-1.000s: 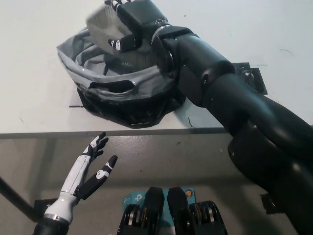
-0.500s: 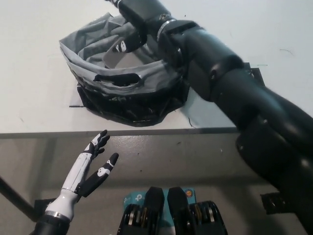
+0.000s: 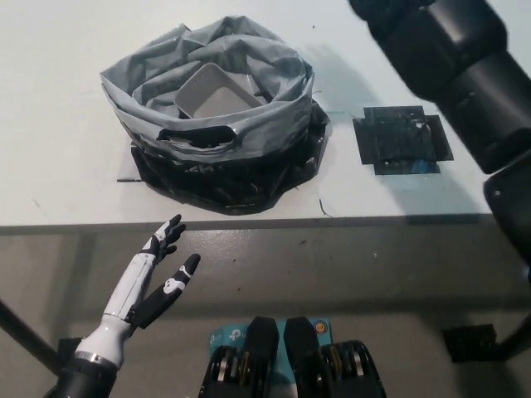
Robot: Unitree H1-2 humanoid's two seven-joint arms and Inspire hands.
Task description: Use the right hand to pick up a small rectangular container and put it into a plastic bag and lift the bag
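A grey plastic bag [image 3: 249, 116] with a black lower part stands open on the white table [image 3: 58, 166]. Inside it lies a small grey rectangular container [image 3: 216, 93], tilted, its open side up. A cut-out handle [image 3: 197, 138] shows on the bag's front rim. My black right arm [image 3: 465, 75] crosses the upper right corner; its hand is out of the picture. My white left hand [image 3: 153, 278] rests open below the table's front edge at the lower left, holding nothing.
A flat black patch [image 3: 401, 141] lies on the table to the right of the bag. The table's front edge [image 3: 332, 220] runs across the middle of the picture, with grey floor below it.
The right hand has let go of the container, which now lies in the bag. The arm has drawn back up and to the right, out of the bag. The left hand has not moved.
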